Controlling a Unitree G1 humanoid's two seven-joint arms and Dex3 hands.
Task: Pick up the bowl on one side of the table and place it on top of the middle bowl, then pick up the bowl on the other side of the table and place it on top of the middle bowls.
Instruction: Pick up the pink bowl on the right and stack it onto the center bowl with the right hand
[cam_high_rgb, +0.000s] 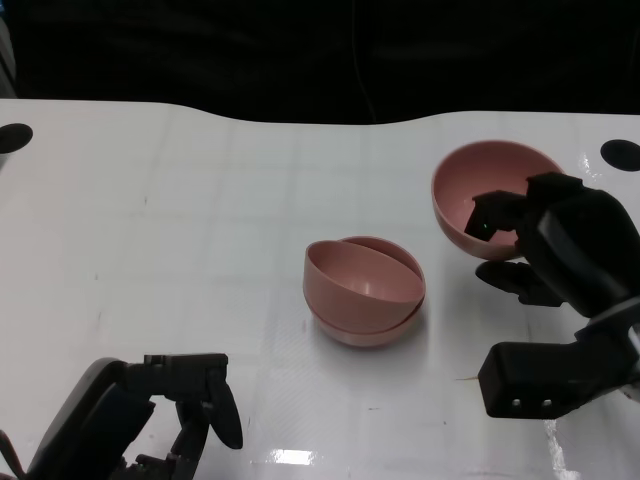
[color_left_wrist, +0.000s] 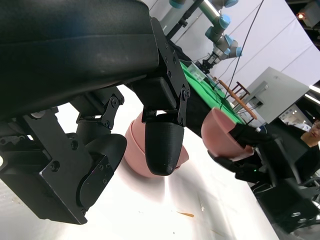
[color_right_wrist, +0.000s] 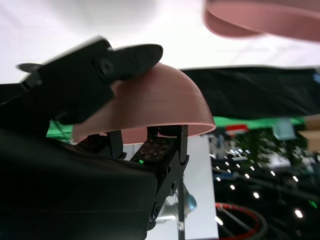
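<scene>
The pink bowl (cam_high_rgb: 478, 190) is held tilted by the right hand (cam_high_rgb: 545, 240), to the right of the middle stack (cam_high_rgb: 365, 290) and a little beyond it, apart from it; fingers (cam_high_rgb: 493, 212) are hooked inside its rim while others are pressed against its outer wall. The middle stack is made of two pink bowls, the upper one seated tilted in the lower, on the white table (cam_high_rgb: 180, 230). The left hand (cam_high_rgb: 165, 415) is seen near the stack's front left, holding nothing, its fingers apart.
</scene>
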